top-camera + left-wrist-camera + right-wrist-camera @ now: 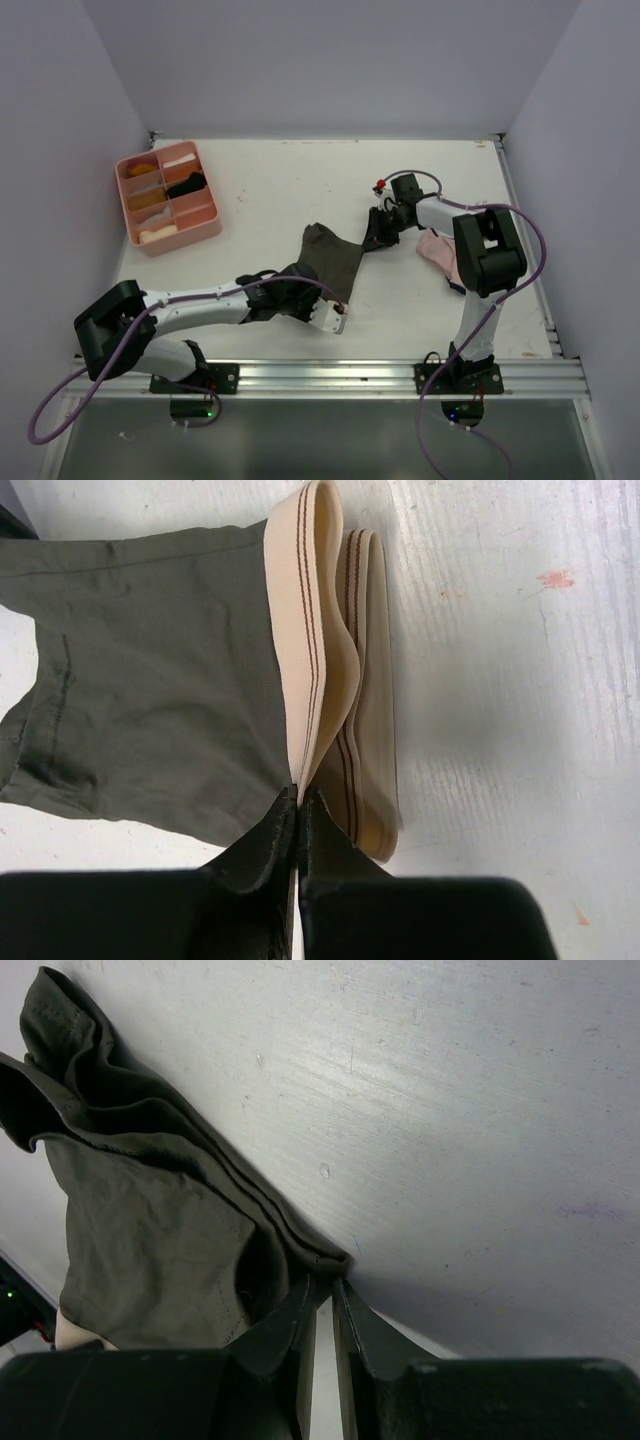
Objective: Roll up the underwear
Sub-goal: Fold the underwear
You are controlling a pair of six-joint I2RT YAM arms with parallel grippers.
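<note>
The dark olive underwear [330, 255] lies stretched across the middle of the table between my two grippers. My left gripper [335, 318] is at its near end, shut on the cream striped waistband [320, 660]; the left wrist view has the jaws [298, 795] pinched tight on the band's folded edge, with the olive cloth [150, 670] spread to the left. At the far end my right gripper [380, 225] is shut on a bunched olive edge [140, 1230], the folds caught at its tips [326, 1282]. A pale pink underwear [437, 250] lies beside the right arm, partly hidden by it.
A pink compartment tray [185, 238] holding small rolled items stands at the back left. White walls close in the table on three sides. The metal rail [330, 375] carrying both arm bases runs along the near edge.
</note>
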